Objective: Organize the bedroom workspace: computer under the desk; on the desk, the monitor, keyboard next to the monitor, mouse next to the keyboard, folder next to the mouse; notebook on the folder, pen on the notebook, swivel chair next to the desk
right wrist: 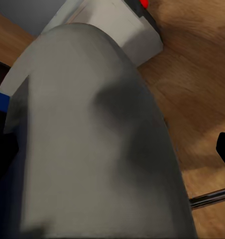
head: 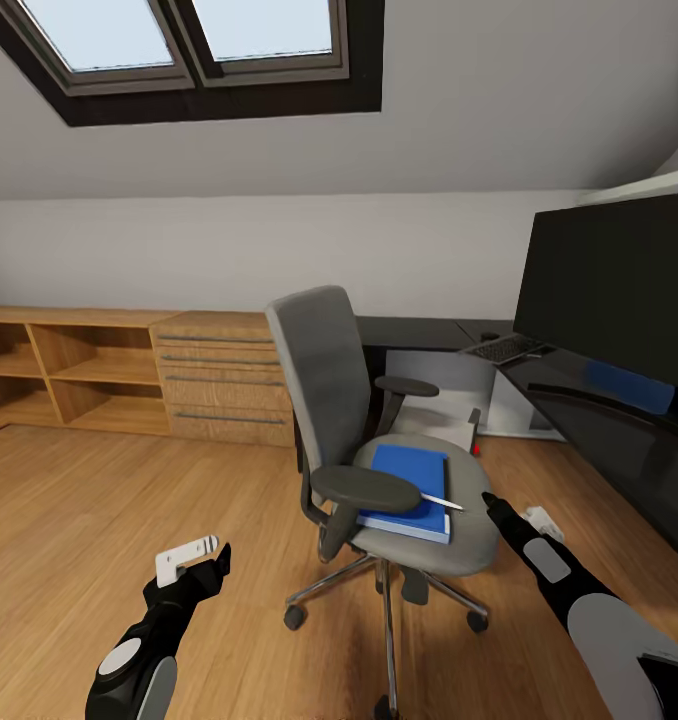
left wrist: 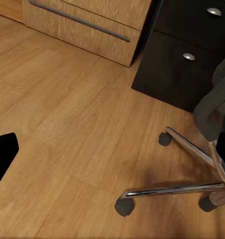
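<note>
Wooden flooring [head: 69, 500] and a low wooden shelf unit [head: 99, 370] surround the swivel chair [head: 379, 470], which stands apart from the black worktop [head: 619, 450] carrying the monitor [head: 619, 280] and keyboard [head: 504, 349]. You will find the folder [head: 409, 490] flat on the seat, long axis running from armrest to armrest, with a thin pen-like item [head: 441, 499] at its front corner. The right gripper [head: 491, 503] sits just beside that corner, far nearer than the left gripper [head: 214, 560]; you cannot tell either jaw state.
</note>
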Robot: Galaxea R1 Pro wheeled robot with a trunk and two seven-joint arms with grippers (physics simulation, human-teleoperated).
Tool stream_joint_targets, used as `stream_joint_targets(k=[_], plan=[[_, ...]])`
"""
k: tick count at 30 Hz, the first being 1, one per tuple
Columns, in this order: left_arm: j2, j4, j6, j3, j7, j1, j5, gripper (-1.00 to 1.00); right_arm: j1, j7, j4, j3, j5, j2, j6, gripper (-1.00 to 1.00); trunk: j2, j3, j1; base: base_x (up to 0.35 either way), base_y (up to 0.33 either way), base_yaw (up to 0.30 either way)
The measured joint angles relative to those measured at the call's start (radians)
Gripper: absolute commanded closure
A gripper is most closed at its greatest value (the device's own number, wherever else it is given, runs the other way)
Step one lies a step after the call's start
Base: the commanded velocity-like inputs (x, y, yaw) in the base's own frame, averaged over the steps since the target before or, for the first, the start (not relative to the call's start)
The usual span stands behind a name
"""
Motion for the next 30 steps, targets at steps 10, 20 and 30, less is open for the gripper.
stream_joint_targets(k=[10,20,30], plan=[[0.0,0.003,0.0,0.0,0.001,0.0,-0.002,-1.0,-0.001,-0.002,-0.001,-0.005,0.008,-0.001,0.0,-1.0,0.0,0.0,0.0,0.0,0.0,0.147],[0.0,0.007,0.0,0.0,0.003,0.0,-0.003,-1.0,0.0,0.0,0.0,0.0,0.001,0.004,0.0,-1.0,0.0,0.0,0.0,0.0,0.0,0.267],[0.0,0.031,-0.001,0.0,0.005,0.0,-0.006,-1.0,0.0,-0.002,-0.001,-0.004,0.007,0.003,-0.001,-1.0,0.0,0.0,0.0,0.0,0.0,0.269]])
